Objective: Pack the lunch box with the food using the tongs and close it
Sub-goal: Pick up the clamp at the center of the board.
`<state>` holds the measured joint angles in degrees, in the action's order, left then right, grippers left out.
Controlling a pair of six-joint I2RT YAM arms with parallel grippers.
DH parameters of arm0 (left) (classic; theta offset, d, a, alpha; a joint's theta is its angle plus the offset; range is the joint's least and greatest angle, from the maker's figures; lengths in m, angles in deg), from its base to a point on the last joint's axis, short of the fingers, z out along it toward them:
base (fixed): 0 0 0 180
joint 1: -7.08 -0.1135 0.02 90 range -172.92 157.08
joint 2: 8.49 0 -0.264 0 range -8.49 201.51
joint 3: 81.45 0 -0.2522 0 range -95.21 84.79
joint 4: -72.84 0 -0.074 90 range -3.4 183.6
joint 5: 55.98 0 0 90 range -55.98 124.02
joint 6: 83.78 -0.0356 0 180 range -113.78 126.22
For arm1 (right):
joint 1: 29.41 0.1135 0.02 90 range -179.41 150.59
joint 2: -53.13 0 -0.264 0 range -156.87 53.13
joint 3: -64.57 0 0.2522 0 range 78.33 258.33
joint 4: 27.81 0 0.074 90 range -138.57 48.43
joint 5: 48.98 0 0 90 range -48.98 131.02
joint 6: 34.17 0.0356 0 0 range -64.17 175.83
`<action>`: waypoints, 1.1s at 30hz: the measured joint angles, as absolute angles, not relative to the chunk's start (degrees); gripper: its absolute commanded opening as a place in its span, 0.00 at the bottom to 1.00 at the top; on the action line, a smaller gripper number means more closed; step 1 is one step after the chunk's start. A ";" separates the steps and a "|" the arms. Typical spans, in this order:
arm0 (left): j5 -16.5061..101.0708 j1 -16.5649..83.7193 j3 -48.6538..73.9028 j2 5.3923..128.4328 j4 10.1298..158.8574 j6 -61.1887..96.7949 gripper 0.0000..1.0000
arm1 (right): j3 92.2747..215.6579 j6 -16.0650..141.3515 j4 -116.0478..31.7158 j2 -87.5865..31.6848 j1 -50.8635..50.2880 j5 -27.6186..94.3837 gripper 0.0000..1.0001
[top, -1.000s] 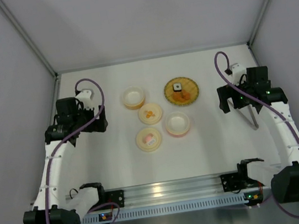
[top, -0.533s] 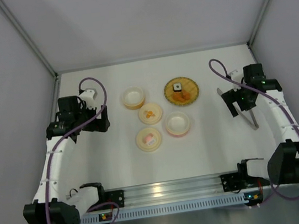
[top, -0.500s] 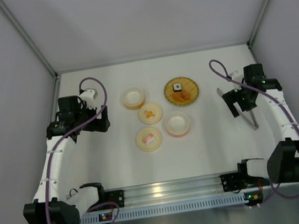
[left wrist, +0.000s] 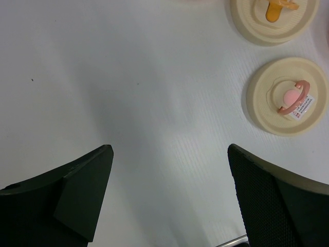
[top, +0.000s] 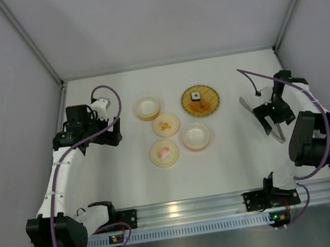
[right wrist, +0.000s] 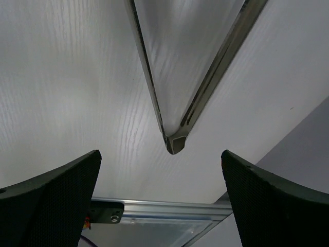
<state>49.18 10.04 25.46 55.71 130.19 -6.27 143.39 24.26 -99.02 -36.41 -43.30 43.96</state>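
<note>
covering much of the tongs (right wrist: 175,141), right end effector (right wrist: 160,158) spread, tips cropped

Tongs (top: 280,136) right of plate (top: 212,106); food (top: 195,96) on it

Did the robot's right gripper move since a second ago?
Yes. The right gripper slid toward the near edge of the table, along the resting tongs toward their joined end.

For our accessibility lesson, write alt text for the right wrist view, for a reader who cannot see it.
Slim grey metal tongs lie on the white table, their joined end lowest in view, flanked by the dark fingers of the open right gripper.
</note>
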 measured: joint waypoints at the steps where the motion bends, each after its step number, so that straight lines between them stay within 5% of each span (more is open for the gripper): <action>1: 49.16 10.04 25.62 55.91 129.95 -6.49 0.98 | 143.80 24.26 -98.87 -37.87 -43.30 43.94 0.99; 12: 49.29 10.04 26.36 57.13 129.82 -8.32 0.98 | 146.76 24.50 -94.30 -49.63 -43.33 44.01 0.99; 27: 50.73 10.04 26.34 61.85 127.09 -8.56 0.98 | 145.49 23.25 -84.12 -50.81 -43.30 39.64 0.95; 33: 51.15 10.04 26.34 62.86 126.83 -8.54 0.98 | 145.01 22.49 -83.87 -50.81 -43.30 37.19 0.70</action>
<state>51.15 10.04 26.34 62.86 126.83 -8.54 145.01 22.49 -83.87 -50.81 -43.30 37.19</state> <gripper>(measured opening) 0.982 0.761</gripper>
